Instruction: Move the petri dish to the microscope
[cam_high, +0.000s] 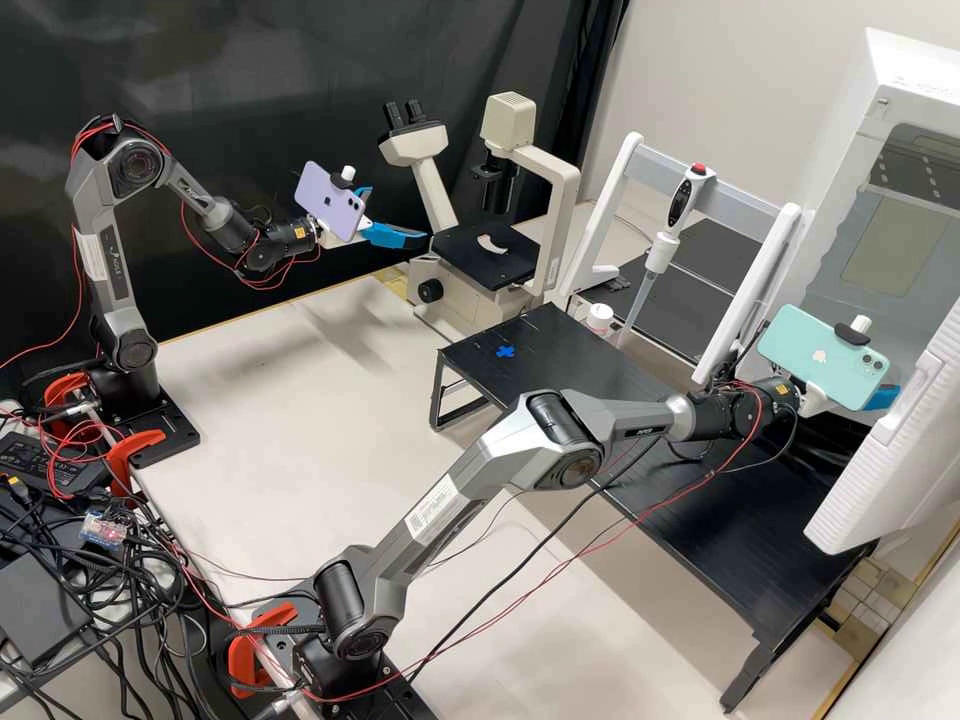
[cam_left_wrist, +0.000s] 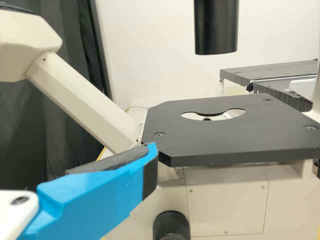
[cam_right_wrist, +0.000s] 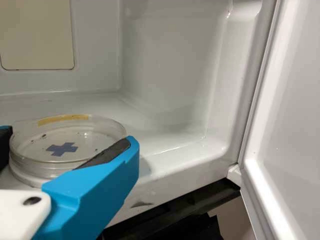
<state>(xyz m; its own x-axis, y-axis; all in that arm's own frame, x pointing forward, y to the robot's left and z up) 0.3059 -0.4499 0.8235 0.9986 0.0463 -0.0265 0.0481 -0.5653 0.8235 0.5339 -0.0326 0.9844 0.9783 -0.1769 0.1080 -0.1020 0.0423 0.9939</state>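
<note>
In the high view my left gripper (cam_high: 398, 216) stands open beside the microscope (cam_high: 487, 255). The left wrist view has my left gripper (cam_left_wrist: 70, 156) before the black stage (cam_left_wrist: 225, 135), one finger visible and no dish at it. My right gripper (cam_high: 882, 398) is partly hidden by the incubator door in the high view. In the right wrist view my right gripper (cam_right_wrist: 69, 141) is shut on the petri dish (cam_right_wrist: 92, 145), a pad at either side of its rim. The dish is clear and round, with a blue cross showing through it, just inside the white incubator (cam_right_wrist: 170, 75).
The open incubator door (cam_high: 890, 450) stands beside the right gripper. A black raised table (cam_high: 620, 400) bears a blue cross mark (cam_high: 505, 351). Behind it are a pipette (cam_high: 663, 245) on a white frame and a small white-capped bottle (cam_high: 599, 318).
</note>
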